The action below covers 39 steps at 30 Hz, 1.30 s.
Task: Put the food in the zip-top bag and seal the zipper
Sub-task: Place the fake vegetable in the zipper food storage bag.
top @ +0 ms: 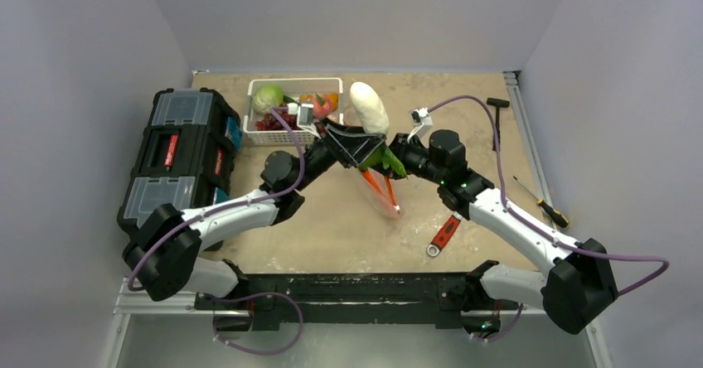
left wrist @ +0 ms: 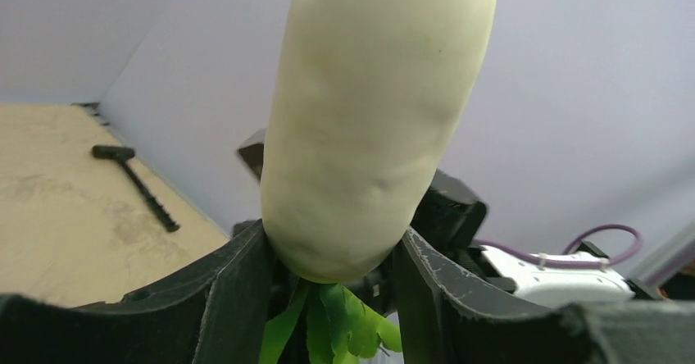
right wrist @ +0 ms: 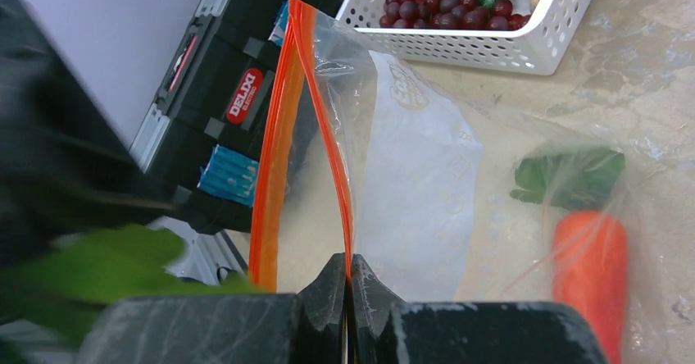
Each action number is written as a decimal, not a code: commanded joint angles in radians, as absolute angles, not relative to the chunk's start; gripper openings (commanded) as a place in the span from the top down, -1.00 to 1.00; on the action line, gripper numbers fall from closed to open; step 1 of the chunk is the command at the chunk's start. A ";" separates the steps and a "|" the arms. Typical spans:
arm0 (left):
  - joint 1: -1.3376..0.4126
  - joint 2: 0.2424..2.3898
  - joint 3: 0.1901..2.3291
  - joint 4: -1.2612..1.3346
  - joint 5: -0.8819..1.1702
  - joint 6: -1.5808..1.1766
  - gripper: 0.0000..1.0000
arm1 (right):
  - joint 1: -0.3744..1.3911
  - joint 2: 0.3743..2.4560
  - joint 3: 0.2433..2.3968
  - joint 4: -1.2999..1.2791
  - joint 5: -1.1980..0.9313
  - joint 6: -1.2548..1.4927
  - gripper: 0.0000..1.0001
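Right gripper (right wrist: 348, 286) pinches tight on the orange-red zipper (right wrist: 283, 134) of the clear zip-top bag (right wrist: 426, 184), orange carrot (right wrist: 590, 274) lying inside; just beyond, left gripper (left wrist: 334, 249) clamps the white radish (left wrist: 377, 110) upright, leaves down, near the bag mouth; farther back, white basket (top: 273, 138) holds dark grapes (right wrist: 442, 7).

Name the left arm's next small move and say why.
Probably ease the radish, leaves first, into the bag. The left pincer grips the radish with its leaves hanging down, the right pincer pinches the orange strip, holding the mouth partly open, and a carrot already lies inside.
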<state>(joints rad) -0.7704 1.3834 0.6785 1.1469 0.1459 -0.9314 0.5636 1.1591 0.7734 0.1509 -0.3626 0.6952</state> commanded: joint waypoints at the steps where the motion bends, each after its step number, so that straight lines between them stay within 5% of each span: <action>1: -0.766 1.291 0.825 1.090 0.333 -0.854 1.00 | 0.560 1.160 0.820 0.163 -0.413 0.664 1.00; 21: -0.702 1.517 0.657 1.422 0.454 -0.960 1.00 | 0.508 1.115 0.803 0.277 -0.540 0.846 1.00; 35: -0.711 1.364 0.500 1.189 0.314 -0.984 1.00 | 0.505 1.072 0.775 0.316 -0.440 0.863 1.00; 39: -0.719 1.282 0.557 0.841 0.237 -1.077 1.00 | 0.505 1.080 0.770 0.337 -0.410 0.861 1.00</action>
<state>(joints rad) -0.7033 1.3521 0.5175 1.1637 0.2935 -0.9901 0.5095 1.1057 0.7658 0.2043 -0.4774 0.8452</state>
